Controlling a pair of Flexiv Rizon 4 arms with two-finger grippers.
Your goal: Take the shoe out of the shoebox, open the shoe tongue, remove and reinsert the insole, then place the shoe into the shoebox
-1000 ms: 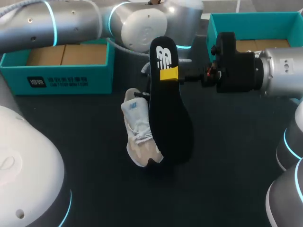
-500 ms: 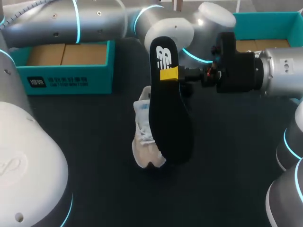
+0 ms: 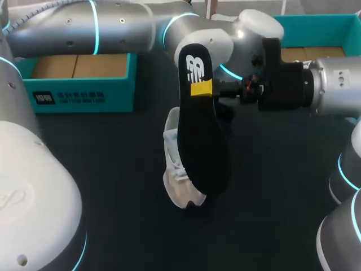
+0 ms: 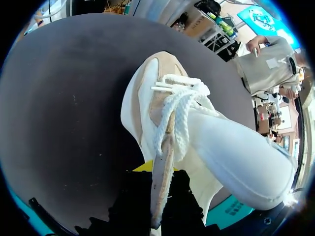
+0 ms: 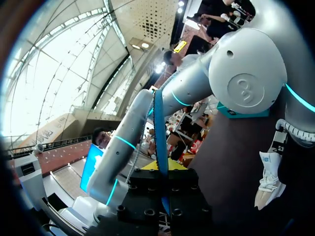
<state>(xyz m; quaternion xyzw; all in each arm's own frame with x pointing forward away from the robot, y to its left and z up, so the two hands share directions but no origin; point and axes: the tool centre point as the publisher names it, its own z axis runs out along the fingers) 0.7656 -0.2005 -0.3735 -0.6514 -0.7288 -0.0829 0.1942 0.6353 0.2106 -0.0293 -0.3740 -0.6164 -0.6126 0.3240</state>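
A black insole (image 3: 202, 147) hangs upright over the table's middle, my right gripper (image 3: 202, 89) shut on it near its heel end. In the right wrist view the insole (image 5: 160, 128) shows edge-on between the fingers of that gripper (image 5: 165, 169). Behind the insole a beige and white shoe (image 3: 176, 169) stands tilted, toe down on the dark table. My left arm (image 3: 113, 25) comes in from the back left, and the insole hides its gripper there. In the left wrist view my left gripper (image 4: 160, 179) is shut on the collar edge of the shoe (image 4: 197, 128), whose white laces hang loose.
A teal shoebox (image 3: 79, 84) with a cardboard floor stands at the back left. A second teal box (image 3: 316, 28) stands at the back right, behind my right arm (image 3: 333, 84). Bare dark table (image 3: 113, 180) lies around the shoe.
My left arm has swung to the right with the shoe. The shoe now stands further right, mostly behind the insole. The right arm and the insole have kept still.
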